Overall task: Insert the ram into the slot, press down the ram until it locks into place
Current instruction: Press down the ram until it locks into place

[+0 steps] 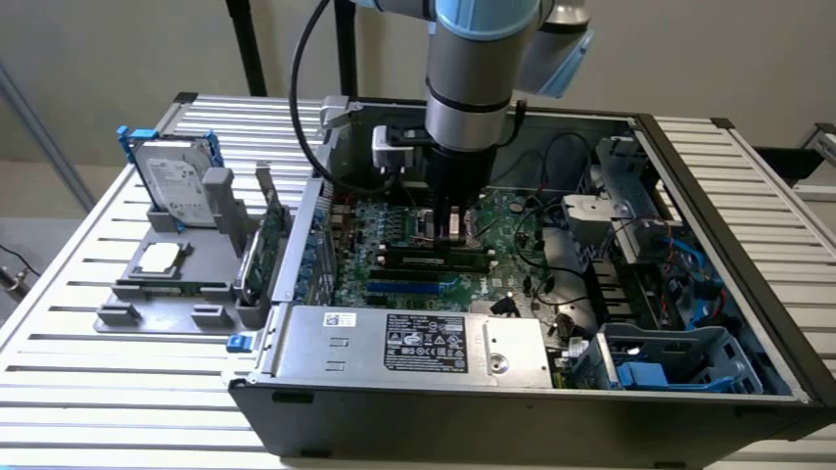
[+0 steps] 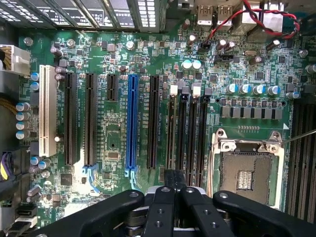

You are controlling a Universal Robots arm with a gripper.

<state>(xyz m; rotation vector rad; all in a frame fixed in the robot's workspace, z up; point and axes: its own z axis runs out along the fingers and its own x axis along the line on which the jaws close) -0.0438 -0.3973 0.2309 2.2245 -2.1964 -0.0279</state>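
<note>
Your hand [image 2: 173,197] is clenched, pressing on the ram [image 1: 436,258], which sits in its slot [image 2: 174,133] mid-motherboard, beside the CPU socket [image 2: 245,170]. Judged light, stiff and brittle; bear only on its top edge.

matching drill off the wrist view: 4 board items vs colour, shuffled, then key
Items:
1. long expansion slot in the middle of the board
2. slot nearest the board's edge
3. CPU socket frame
4. motherboard

Colours:
A. green
B. white
C. blue
D. silver

Pairs: 1-C, 2-B, 3-D, 4-A
</note>
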